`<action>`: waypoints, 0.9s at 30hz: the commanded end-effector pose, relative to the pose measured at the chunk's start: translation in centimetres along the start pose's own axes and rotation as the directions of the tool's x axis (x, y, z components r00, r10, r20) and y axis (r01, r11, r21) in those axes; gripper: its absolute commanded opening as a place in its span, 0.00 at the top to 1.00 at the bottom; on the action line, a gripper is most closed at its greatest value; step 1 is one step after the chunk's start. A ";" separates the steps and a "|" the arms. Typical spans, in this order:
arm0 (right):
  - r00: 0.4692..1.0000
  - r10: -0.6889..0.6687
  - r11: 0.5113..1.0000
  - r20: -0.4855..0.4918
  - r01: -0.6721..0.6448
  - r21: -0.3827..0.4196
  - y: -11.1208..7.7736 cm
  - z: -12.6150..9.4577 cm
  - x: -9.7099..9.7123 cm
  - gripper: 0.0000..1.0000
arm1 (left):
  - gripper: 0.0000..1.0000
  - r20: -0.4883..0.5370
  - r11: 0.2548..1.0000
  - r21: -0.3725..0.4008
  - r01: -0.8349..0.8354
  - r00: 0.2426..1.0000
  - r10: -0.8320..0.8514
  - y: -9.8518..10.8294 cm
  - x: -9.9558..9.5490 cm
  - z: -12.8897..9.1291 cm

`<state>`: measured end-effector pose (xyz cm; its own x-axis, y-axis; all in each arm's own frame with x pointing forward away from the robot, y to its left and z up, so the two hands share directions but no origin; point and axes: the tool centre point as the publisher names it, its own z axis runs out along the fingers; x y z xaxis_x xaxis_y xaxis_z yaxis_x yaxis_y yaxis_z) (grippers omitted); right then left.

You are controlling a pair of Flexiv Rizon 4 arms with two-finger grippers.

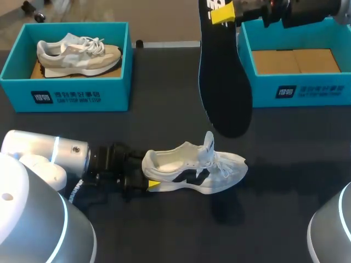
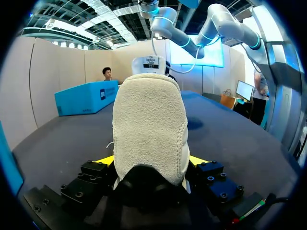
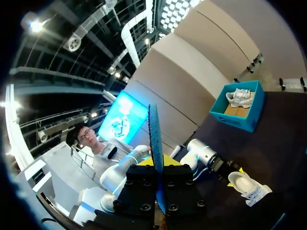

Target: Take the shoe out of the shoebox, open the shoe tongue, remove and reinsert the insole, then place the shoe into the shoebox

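Tabletop (image 1: 285, 164): dark, two open blue shoeboxes along its far edge.

Shoe (image 1: 192, 167): white with dark side markings, standing on its sole on the near-middle tabletop, toe to the right, heel to the left. Tongue (image 1: 209, 143) stands pulled up. Laces (image 1: 226, 164) are loose over the forefoot.

Left gripper (image 1: 149, 175): comes in low from the near left, level with the tabletop. Its fingers (image 2: 105, 159) are clamped on the shoe's heel from both sides. In the left wrist view the fuzzy heel counter (image 2: 149, 129) fills the gap between the yellow tips.

Insole (image 1: 225, 76): black, out of the shoe, hanging lengthwise from the right gripper (image 1: 219, 12) at the far right. The fingers (image 1: 222, 13) are pinched on its far end, which carries white marking. In the head view the free end shows just above the shoe's tongue; how high it hangs over the tabletop I cannot tell. The right wrist view shows it edge-on (image 3: 154, 139), a thin blade between the fingers.

Right shoebox (image 1: 296, 90): far right, only a brown cardboard floor showing inside.

Left shoebox (image 1: 66, 93): far left, with a second shoe (image 1: 77, 52), beige and white, lying in it with its toe to the right.
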<state>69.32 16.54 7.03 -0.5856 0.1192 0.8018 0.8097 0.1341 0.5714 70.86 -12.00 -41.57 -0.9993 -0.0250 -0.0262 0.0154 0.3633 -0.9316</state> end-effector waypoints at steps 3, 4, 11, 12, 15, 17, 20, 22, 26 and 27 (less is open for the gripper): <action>1.000 0.020 1.000 0.012 -0.020 0.001 -1.2 0.5 1.9 1.00 | 1.00 -0.002 1.000 -0.004 0.000 1.000 0.000 0.0 0.0 0.2; 1.000 0.024 1.000 0.011 -0.024 0.001 -1.6 0.6 2.1 1.00 | 1.00 -0.002 1.000 -0.004 0.000 1.000 0.000 0.0 0.0 0.2; 0.999 0.045 0.999 0.015 -0.045 -0.008 -3.3 0.8 3.3 1.00 | 1.00 -0.002 1.000 -0.004 0.000 1.000 0.000 0.0 0.0 0.2; 0.999 0.048 0.999 0.018 -0.048 -0.011 -3.4 0.8 3.4 1.00 | 1.00 -0.002 1.000 -0.004 0.000 1.000 0.000 0.0 0.0 0.2; 0.999 0.042 0.999 0.013 -0.042 0.002 -3.5 0.8 3.5 1.00 | 1.00 -0.002 1.000 -0.004 0.000 1.000 0.000 0.0 0.0 0.2; 0.999 0.022 1.000 0.030 -0.023 0.009 -3.4 0.8 3.4 1.00 | 1.00 -0.002 1.000 -0.004 0.000 1.000 0.000 0.0 0.0 0.2; 0.999 0.022 1.000 0.030 -0.023 0.009 -3.4 0.8 3.4 1.00 | 1.00 -0.002 1.000 -0.004 0.000 1.000 0.000 0.0 0.0 0.2; 0.999 0.022 1.000 0.030 -0.023 0.009 -3.4 0.8 3.4 1.00 | 1.00 -0.002 1.000 -0.004 0.000 1.000 0.000 0.0 0.0 0.2; 0.999 0.022 1.000 0.030 -0.023 0.009 -3.4 0.8 3.4 1.00 | 1.00 -0.002 1.000 -0.004 0.000 1.000 0.000 0.0 0.0 0.2; 0.999 0.022 1.000 0.030 -0.023 0.009 -3.4 0.8 3.4 1.00 | 1.00 -0.002 1.000 -0.004 0.000 1.000 0.000 0.0 0.0 0.2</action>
<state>64.35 17.04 7.69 -0.5695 0.1492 0.8083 0.8215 0.1380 0.5533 70.86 -12.00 -41.57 -0.9993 -0.0250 -0.0263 0.0154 0.3633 -0.9315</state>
